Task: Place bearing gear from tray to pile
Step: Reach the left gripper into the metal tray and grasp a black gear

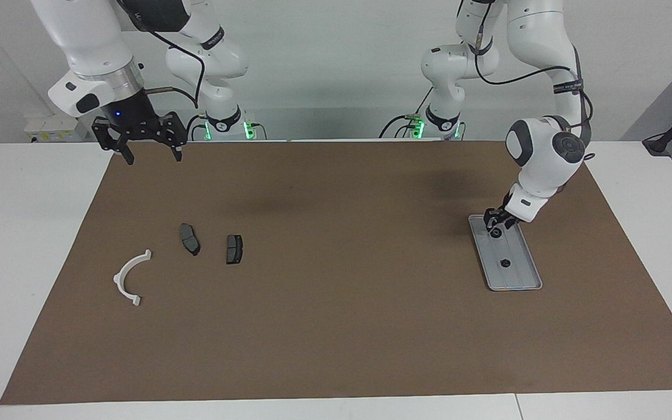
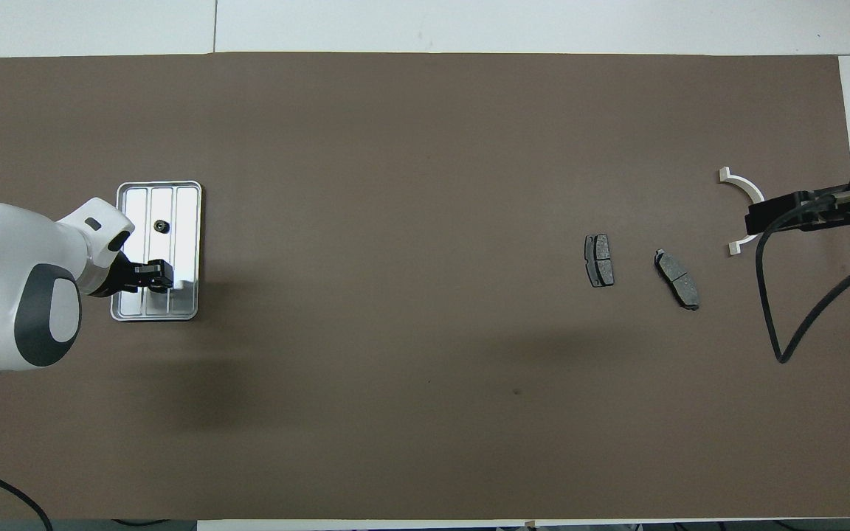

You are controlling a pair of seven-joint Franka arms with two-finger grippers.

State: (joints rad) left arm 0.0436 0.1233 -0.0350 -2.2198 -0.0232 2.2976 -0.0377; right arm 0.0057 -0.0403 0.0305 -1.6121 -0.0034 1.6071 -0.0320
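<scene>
The silver tray [image 1: 521, 275] [image 2: 186, 221] lies at the left arm's end of the mat with two small black bearing gears on it. My left gripper [image 1: 494, 226] [image 2: 162, 275] is down on the tray at the bearing gear [image 1: 496, 233] nearer the robots, and hides that gear in the overhead view. The other gear [image 1: 504, 263] [image 2: 161, 226] lies apart, farther along the tray. The pile lies at the right arm's end: a white half-ring bracket [image 1: 130, 277] [image 2: 744, 186] and two dark plates [image 1: 189, 239] [image 1: 234, 249]. My right gripper [image 1: 154, 157] [image 2: 758, 221] waits open, high over the mat.
A brown mat [image 1: 336, 303] covers most of the white table. A black cable [image 2: 783, 324] loops down from the right arm over its end of the mat. A wide stretch of bare mat lies between tray and pile.
</scene>
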